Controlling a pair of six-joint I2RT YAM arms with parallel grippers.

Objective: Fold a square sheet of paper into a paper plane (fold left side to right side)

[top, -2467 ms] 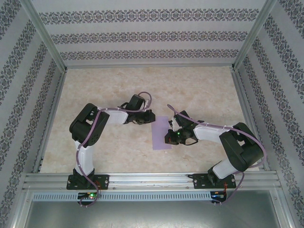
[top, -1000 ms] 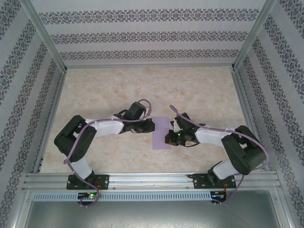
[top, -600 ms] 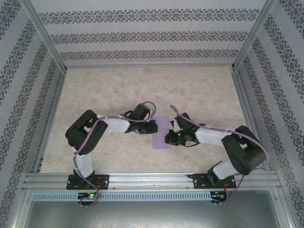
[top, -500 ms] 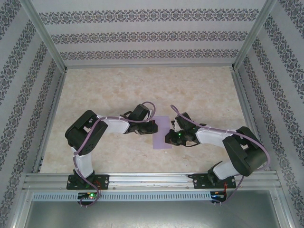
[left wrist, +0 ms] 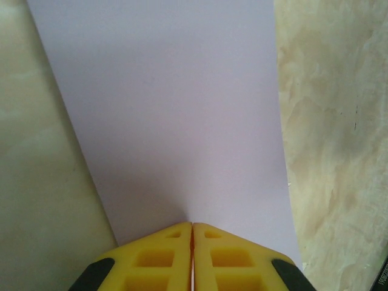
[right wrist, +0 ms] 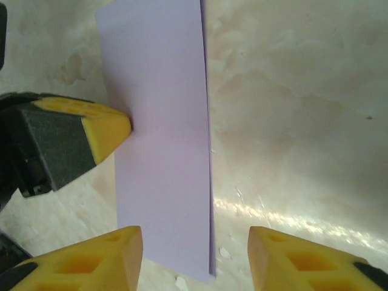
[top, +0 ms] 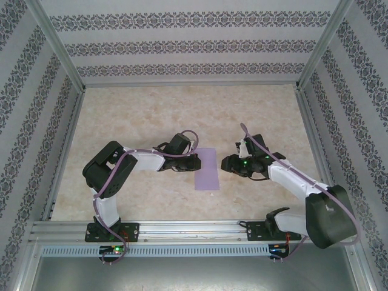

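The paper (top: pixel 207 169) lies flat as a narrow rectangle near the middle of the worktop (top: pixel 182 112), somewhat closer to the near edge. Its long edges run from near to far.

The left gripper (top: pixel 197 162) reaches the paper from the left with its jaws clenched together. The joined fingertips (left wrist: pixel 163 257) rest on the paper at its left long edge, about midway along. The right gripper (top: pixel 225 163) stands just beside the right long edge without touching it. Its jaws are spread and released.

Open room:
- Bare worktop surrounds the paper on every side
- The widest stretch runs to the far edge and both far corners
- Room is narrower toward the near edge, where the arm bases stand
- Both arms lie low across the worktop, one on each side of the paper

Hidden or unclear:
- Left wrist view: the frame cuts off the paper's far end, and the fingertips cover part of its left long edge
- Right wrist view: one yellow finger (right wrist: pixel 115 254) covers one corner of the paper
- A thin darker strip follows the right long edge; it cannot be told whether this is a second layer or a shadow
- Top view: the left fingertips merge with the dark wrist and are hard to make out
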